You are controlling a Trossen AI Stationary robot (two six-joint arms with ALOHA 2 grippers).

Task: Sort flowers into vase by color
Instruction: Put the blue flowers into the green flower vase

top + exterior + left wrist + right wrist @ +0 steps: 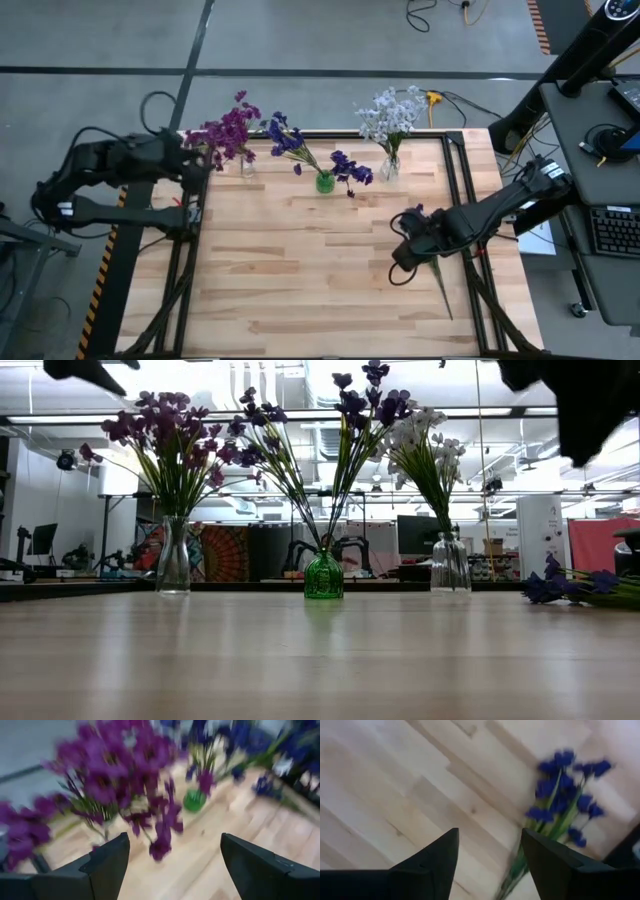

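Three vases stand along the table's far side. A clear one [246, 168] holds magenta sprigs [230, 130], a green one [324, 182] holds blue-violet sprigs [290, 140], and another clear one [388, 168] holds white sprigs [390, 112]. One loose blue-violet sprig [440, 285] lies flat on the table at the right, also seen in the right wrist view [565, 790] and the low view [570, 588]. My right gripper [400, 268] [490, 837] hovers open over it, with the stem running below the gap. My left gripper [205, 160] [175, 845] is open, just left of the magenta blossoms [115, 775].
Bare wood covers the table's middle and near half [300, 280]. Black frame rails run along the left edge [185, 250] and the right edge [470, 250]. A desk with a keyboard [610, 230] stands beyond the right edge.
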